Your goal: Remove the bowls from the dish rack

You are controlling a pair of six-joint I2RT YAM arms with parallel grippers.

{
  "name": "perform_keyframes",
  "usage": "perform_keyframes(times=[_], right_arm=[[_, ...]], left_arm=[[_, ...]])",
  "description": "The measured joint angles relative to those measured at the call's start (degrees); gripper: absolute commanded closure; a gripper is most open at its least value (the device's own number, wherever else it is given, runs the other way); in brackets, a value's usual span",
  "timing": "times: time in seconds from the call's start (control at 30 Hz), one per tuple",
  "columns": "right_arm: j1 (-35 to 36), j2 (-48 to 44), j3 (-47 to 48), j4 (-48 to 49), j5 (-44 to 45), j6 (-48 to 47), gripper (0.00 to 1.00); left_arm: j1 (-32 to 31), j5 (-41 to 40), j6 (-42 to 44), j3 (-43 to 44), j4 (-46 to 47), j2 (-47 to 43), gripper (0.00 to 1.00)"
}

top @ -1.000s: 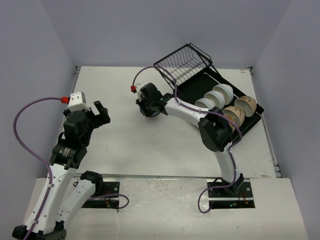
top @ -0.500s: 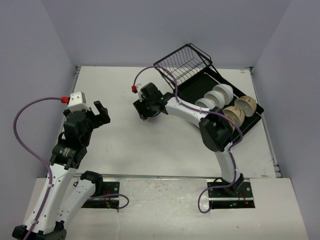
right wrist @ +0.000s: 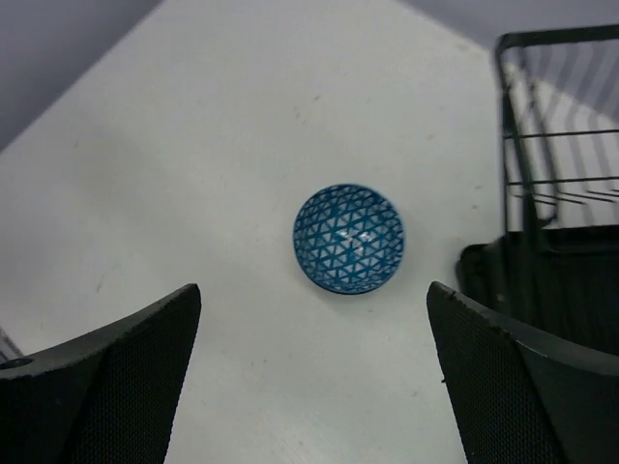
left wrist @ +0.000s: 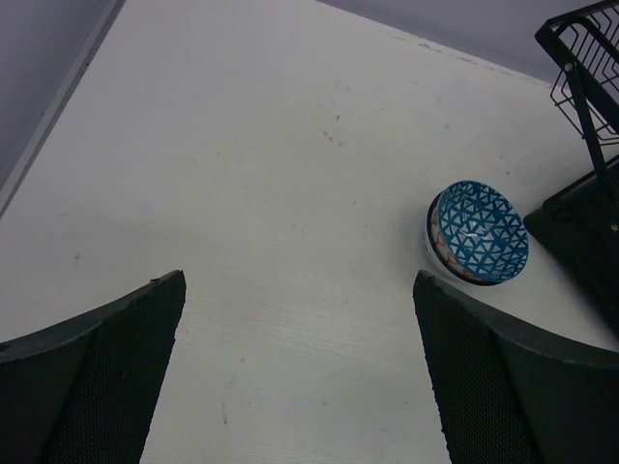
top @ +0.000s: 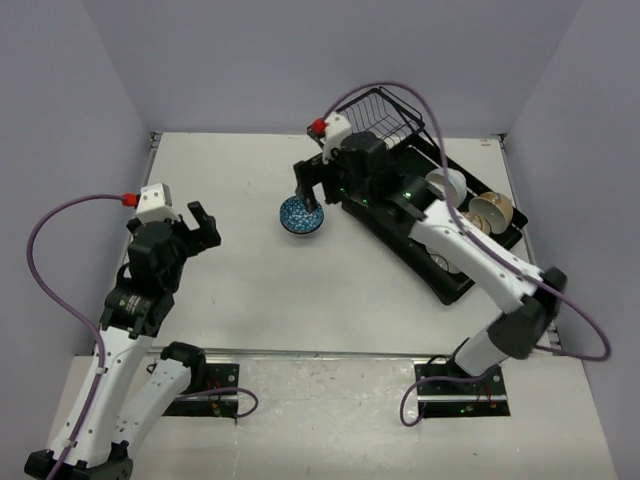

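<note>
Blue-patterned bowl (right wrist: 349, 239) rests on the table (right wrist: 193, 145), seemingly below and between wide-spread right fingers (right wrist: 97, 387); left fingers (left wrist: 87, 377) equally wide, empty.

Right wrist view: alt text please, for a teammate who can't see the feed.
A blue-patterned bowl sits upright on the white table, seen from above and framed by the open right pincer, which holds nothing. The black dish rack runs along the right edge.

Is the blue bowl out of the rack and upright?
Out and upright: the blue bowl sits rim-up on the table beside the dish rack, patterned inside showing.
</note>
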Motion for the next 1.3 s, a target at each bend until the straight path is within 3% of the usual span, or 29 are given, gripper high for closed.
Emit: perform_keyframes(times=[0.2, 0.3, 0.4, 0.5, 0.63, 0.73, 1.0, 1.13, 1.3], right_arm=[[-0.17, -23.52, -12.07, -1.46, 17.62, 4.2, 0.01], [-0.33, -34.14, -21.68, -3.63, 26.71, 7.06, 0.01], [-0.44, -43.78, -28.85, -6.86, 30.64, 9.42, 0.01], [-0.44, -53.7, -32.26, -8.87, 32.61, 11.85, 0.01], [-0.57, -63.71, -33.59, -9.09, 37.4, 14.99, 0.01], [-0.59, -68.59, -35.63, -9.38, 39.1, 18.56, 0.01], [-0.59, -74.01, -41.46, -9.46, 38.1, 23.02, 0.01], [-0.59, -74.1, -42.01, -9.4, 35.1, 23.39, 0.01], [-0.59, -74.79, -42.05, -9.35, 32.89, 23.17, 0.01]], left_arm=[[0.11, 3.87, -4.37, 0.35, 0.11, 2.12, 0.0], [0.31, 11.89, -9.11, -0.09, 2.95, 4.15, 0.0], [-0.74, 21.73, -16.63, -3.54, 11.82, 7.67, 0.0], [-9.25, 24.72, -23.28, -3.87, 18.51, 17.42, 0.0], [-25.33, 23.96, -29.35, 4.87, 23.1, 36.81, 0.0], [-30.18, 25.42, -35.41, 9.57, 31.19, 46.21, 0.0], [-32.48, 26.45, -48.92, 25.44, 44.22, 68.43, 0.09], [-32.85, 27.87, -52.37, 32.2, 46.56, 77.2, 0.12], [-33.03, 28.02, -54.1, 34.8, 46.73, 80.91, 0.19]])
